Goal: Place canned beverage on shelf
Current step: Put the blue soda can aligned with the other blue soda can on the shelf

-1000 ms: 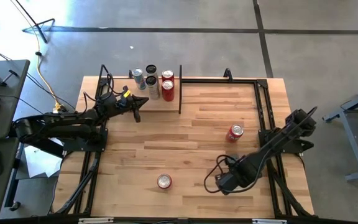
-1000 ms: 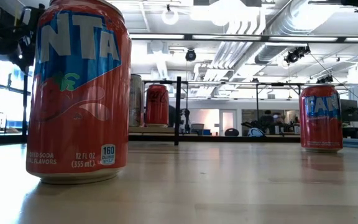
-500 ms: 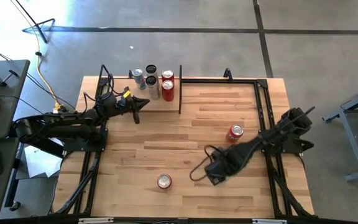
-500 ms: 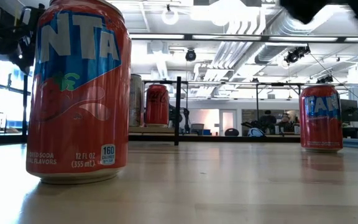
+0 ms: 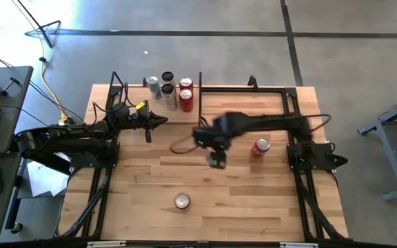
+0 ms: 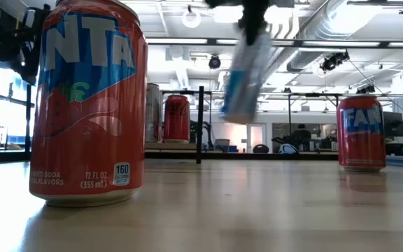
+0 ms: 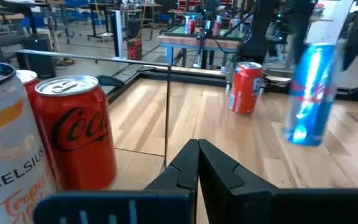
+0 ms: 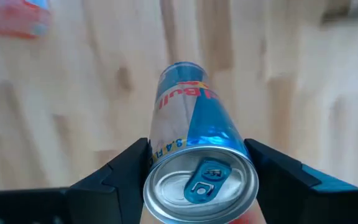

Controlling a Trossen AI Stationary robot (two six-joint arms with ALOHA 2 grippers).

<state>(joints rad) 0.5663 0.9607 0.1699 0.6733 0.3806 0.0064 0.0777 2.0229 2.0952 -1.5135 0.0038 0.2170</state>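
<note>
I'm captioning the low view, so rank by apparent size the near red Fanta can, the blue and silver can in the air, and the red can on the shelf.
1. Near red Fanta can, largest only by nearness.
2. Blue and silver can, held aloft by the right gripper.
3. Red can on the shelf, smallest and farthest.

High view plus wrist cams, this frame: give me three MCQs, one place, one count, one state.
1. Where is the right gripper?
A. mid-table
B. over the floor
C. at the front edge

2. How many cans stand on the shelf?
A. two
B. five
C. six

3. What does the right gripper hold?
A. nothing
B. a red can
C. a blue and silver can

Key: 1 A, the high view puts it near the table's middle, between shelf and front. 2 B, five can tops show on the shelf from above. 3 C, the right wrist view shows its fingers on either side of that can, lifted off the wood.
</note>
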